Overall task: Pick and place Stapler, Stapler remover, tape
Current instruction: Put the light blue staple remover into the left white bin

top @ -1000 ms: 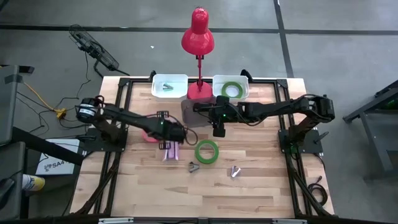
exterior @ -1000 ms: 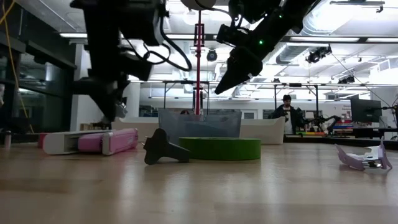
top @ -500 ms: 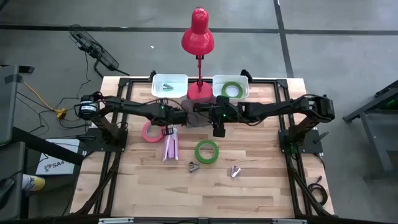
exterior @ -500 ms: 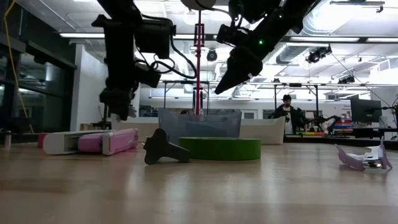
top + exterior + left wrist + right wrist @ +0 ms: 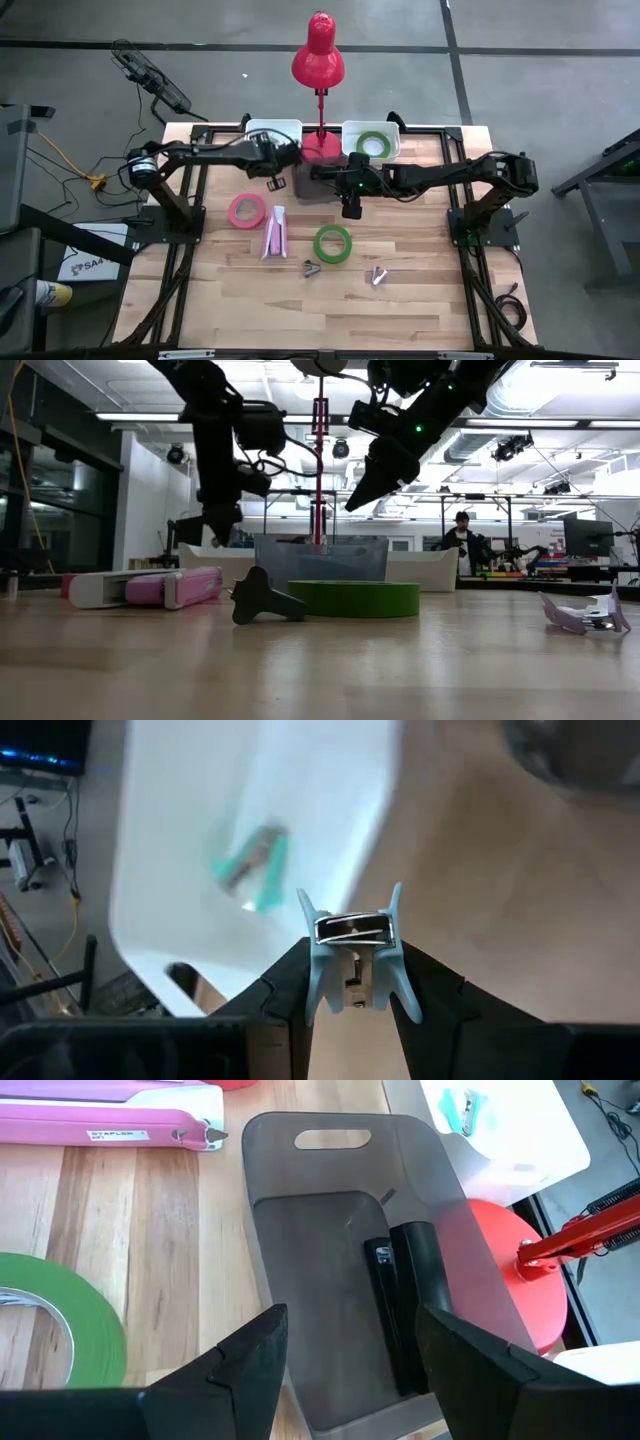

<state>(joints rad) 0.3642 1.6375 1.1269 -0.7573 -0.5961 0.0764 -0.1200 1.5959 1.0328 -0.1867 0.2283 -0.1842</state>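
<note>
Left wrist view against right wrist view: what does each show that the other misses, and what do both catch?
Only the left wrist view shows the left gripper shut on a light blue staple remover. Only the right wrist view shows the grey bin holding a black stapler, the pink stapler, green tape, the lamp base and the open right gripper. Both catch the white tray with a teal staple remover.

Left wrist view: white bin (image 5: 180, 870) and the teal object (image 5: 252, 868) inside it blurred by motion; object's kind indeterminate. A grey rounded form (image 5: 580, 755) is cut by the frame corner. Right wrist view: green tape ring (image 5: 45, 1320) cropped at the edge; red lamp base (image 5: 505, 1270) partly behind the grey tray (image 5: 330, 1210). Low view: distant person (image 5: 462, 540) too small to detail.
</note>
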